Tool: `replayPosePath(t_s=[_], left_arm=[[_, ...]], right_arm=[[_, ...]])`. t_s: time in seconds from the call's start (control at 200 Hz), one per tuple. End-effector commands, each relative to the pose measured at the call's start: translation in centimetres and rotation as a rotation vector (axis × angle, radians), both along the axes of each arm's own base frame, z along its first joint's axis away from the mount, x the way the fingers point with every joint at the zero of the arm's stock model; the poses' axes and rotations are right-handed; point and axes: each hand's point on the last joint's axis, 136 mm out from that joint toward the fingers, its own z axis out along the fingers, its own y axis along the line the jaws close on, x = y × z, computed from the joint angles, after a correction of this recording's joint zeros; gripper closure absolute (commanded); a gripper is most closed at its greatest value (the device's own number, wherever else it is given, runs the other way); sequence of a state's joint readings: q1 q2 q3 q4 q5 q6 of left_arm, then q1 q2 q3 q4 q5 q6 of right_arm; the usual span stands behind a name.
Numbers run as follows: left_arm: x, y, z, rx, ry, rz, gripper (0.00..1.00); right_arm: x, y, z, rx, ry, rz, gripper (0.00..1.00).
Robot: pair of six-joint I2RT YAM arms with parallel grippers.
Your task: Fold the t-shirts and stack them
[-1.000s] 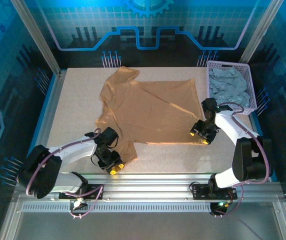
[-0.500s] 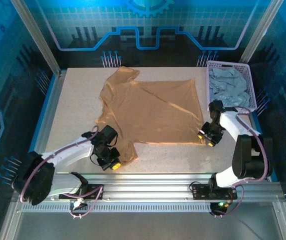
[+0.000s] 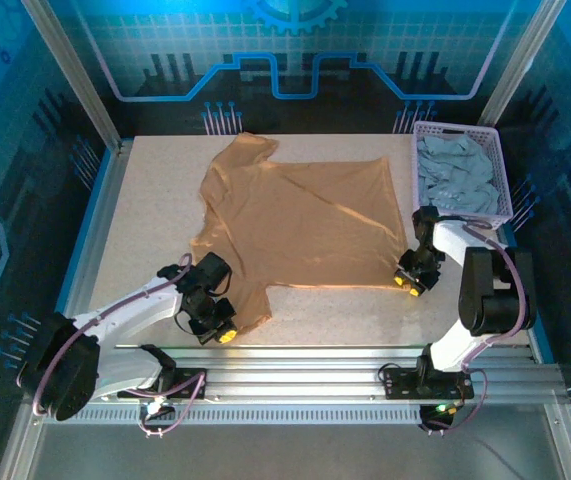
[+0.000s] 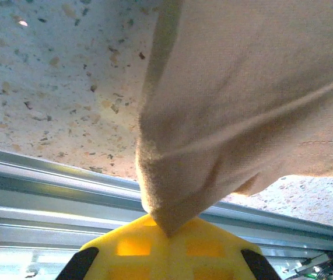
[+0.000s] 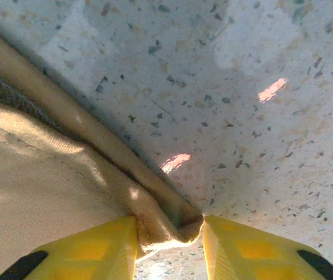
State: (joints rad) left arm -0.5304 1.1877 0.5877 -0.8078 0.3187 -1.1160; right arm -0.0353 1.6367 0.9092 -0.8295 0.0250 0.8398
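tan short-sleeved fabric t-shirt (image 3: 300, 220) spread flat, near-left corner pinched
left gripper (image 3: 223, 333) clamps its near-left corner, right gripper (image 3: 408, 283) closing on its near-right hem corner; bare speckled table (image 3: 155, 200) to its left; pale grey-blue t-shirt (image 3: 455, 175) in lavender lattice basket (image 3: 505, 190) to its right.

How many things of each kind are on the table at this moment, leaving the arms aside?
Tan t-shirt: 1
Grey-blue fabric heap: 1 (how many shirts it holds cannot be told)
Lavender basket: 1
Total: 3
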Motion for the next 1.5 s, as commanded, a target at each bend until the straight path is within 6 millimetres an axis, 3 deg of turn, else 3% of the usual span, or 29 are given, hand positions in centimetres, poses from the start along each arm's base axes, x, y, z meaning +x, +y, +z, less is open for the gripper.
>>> replayPosePath(t_s=[0.0,0.155,0.285,0.405,0.535,0.665,0.9,1.085,1.265,1.495], left_arm=[[-0.4,0.1,0.7,-0.005,-0.005,-0.030,1.00],[-0.6,-0.1,1.2,-0.033,-0.017,-0.040,1.00],[-1.9,-0.7,2.0,-0.090,0.003,-0.082,1.00],[-3.0,-1.3,3.0,-0.126,-0.023,-0.148,1.00],[-1.5,-2.4,5.5,-0.171,-0.170,-0.182,1.00],[2.6,-2.3,8.3,-0.124,-0.325,-0.162,1.00],[14.8,-3.3,12.6,-0.111,-0.491,-0.084,1.00],[22.4,-2.5,14.4,-0.087,-0.566,-0.079,1.00],[28.0,-1.2,15.2,-0.054,-0.605,-0.093,1.00],[32.5,-0.3,16.2,-0.037,-0.648,-0.109,1.00]], right_arm=[[-0.7,-0.2,-0.5,0.002,0.026,-0.038,0.75],[-0.7,-0.3,0.0,-0.023,0.008,-0.017,1.00],[-1.1,-0.1,2.0,-0.085,-0.009,0.070,1.00],[-3.0,0.4,2.7,-0.093,0.017,0.113,1.00],[-4.4,0.7,3.1,-0.083,0.008,0.131,1.00],[-3.3,1.1,4.2,-0.065,-0.026,0.159,1.00],[-0.2,1.6,4.9,-0.025,-0.031,0.147,1.00],[2.7,1.4,5.4,-0.015,-0.057,0.124,1.00],[5.6,0.4,5.9,-0.039,-0.068,0.100,1.00],[8.8,-0.4,6.6,-0.074,-0.092,0.100,1.00]])
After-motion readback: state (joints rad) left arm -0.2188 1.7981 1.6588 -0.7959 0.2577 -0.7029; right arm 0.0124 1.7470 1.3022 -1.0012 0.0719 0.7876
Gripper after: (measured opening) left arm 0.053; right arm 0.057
